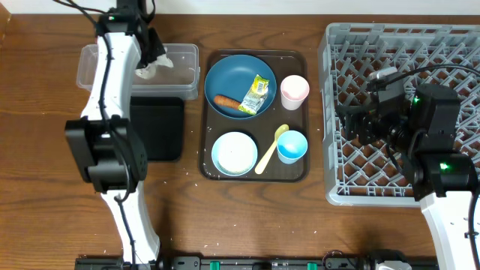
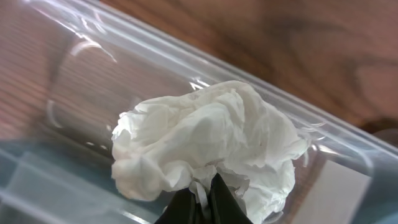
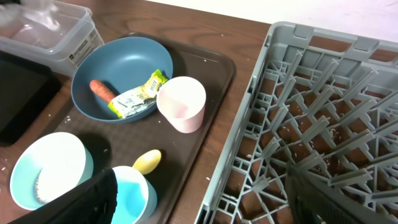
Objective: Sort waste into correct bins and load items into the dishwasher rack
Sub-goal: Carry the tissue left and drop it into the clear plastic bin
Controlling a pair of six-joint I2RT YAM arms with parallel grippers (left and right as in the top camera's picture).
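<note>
The left arm (image 1: 105,82), at nine o'clock, has white links, black joint housings and a black cable along its upper link. The right arm (image 1: 431,120), at four o'clock, has black housings, two green lights and a white lower link. The left gripper (image 2: 208,186) and the right gripper (image 3: 217,202) have black fingers.

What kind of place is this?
Likely a dish-clearing station, perhaps a test setup: a grey dishwasher rack, a brown tray with a used plate, and a clear tub and black tray for waste.
</note>
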